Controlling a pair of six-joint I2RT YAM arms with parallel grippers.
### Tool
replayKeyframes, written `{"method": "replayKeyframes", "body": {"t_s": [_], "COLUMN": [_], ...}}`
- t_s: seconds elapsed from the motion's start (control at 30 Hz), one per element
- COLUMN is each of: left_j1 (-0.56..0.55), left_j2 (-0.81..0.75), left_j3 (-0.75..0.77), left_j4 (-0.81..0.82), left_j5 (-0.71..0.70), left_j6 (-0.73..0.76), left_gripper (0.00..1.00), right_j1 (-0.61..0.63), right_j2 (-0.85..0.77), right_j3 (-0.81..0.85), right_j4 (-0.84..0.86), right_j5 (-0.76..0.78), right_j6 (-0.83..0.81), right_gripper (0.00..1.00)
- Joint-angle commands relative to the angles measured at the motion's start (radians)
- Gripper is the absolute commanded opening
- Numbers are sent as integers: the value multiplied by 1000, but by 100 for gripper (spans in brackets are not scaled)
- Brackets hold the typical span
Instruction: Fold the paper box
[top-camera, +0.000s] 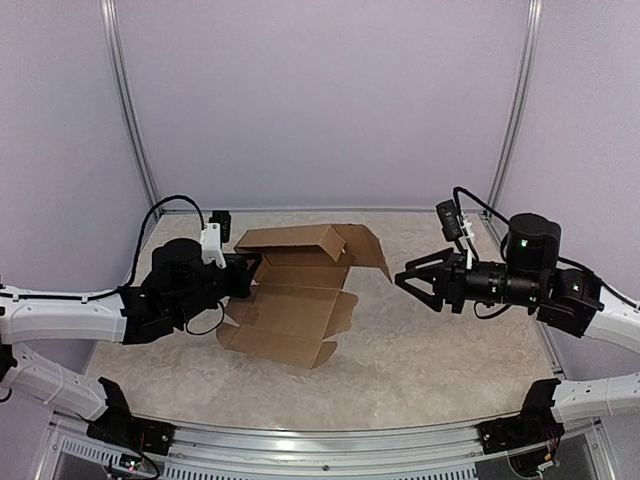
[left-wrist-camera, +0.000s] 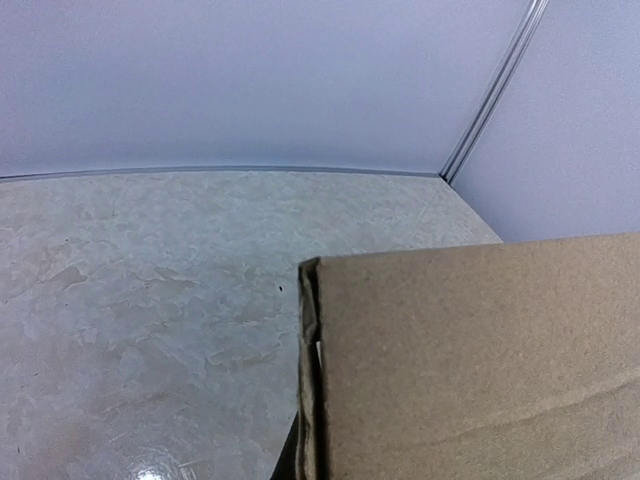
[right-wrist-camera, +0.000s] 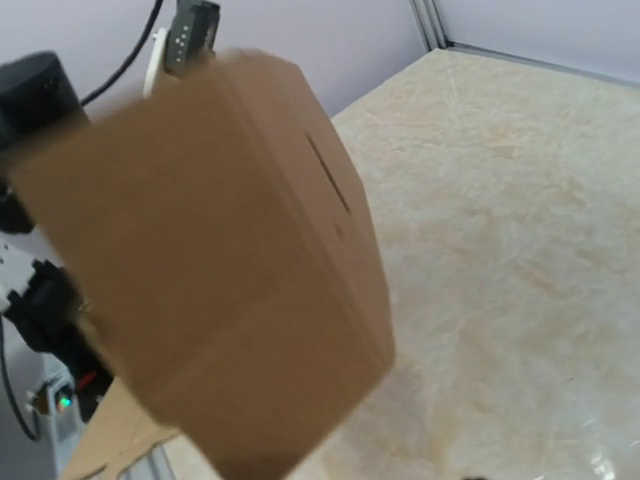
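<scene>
We see the box (top-camera: 295, 300) near the middle of the table (top-camera: 450, 350), somewhat toward the left arm. It is half folded. A broad panel with small tabs at its corners lies lowest and nearest the arm bases. Behind it, walls and a lid flap stand up, and the flap slants off to the far right. We cannot tell whether the low panel rests on the table or hangs just above it.

The left tool (top-camera: 248, 274) is at the box's left edge, clenched on the cardboard there. Its wrist view is filled low and right by a brown panel seen from very close, with the panel's doubled left edge upright in mid-picture and table beyond. The tool's own fingers are hidden in that view.

The right tool (top-camera: 408, 283) hangs to the right of the box, close to it. It is released, jaws spread and pointing left at the box, with nothing between them. Its wrist view shows the box as a blurred brown block with a thin dark slot (right-wrist-camera: 325, 172) on one face.

Every face of the cardboard that we see is plain brown. A small green light (top-camera: 518, 242) glows on the right arm.
</scene>
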Motion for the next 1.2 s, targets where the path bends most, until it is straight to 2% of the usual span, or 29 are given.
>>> {"method": "replayKeyframes", "body": {"t_s": [0.0,0.27,0.6,1.17], "left_j1": [10,13,14,19], "left_j2": [-31,-22,3,32], "left_j3": [-22,-21,-21,-9], "left_j4": [-39,-40,-41,-65], "left_j5": [42,160,140,107], "left_j6": [60,100,106,98], "left_gripper": [0,0,0,0], "right_j1": [8,8,17,115], "right_j2": [-23,78,218,329], "right_j3": [69,140,183,227], "right_j4": [-152,-182,-103,-86], "right_j5": [33,-38,-124,-30], "right_j6": [-154,-260,-227,-239], "right_gripper": [56,54,54,57]}}
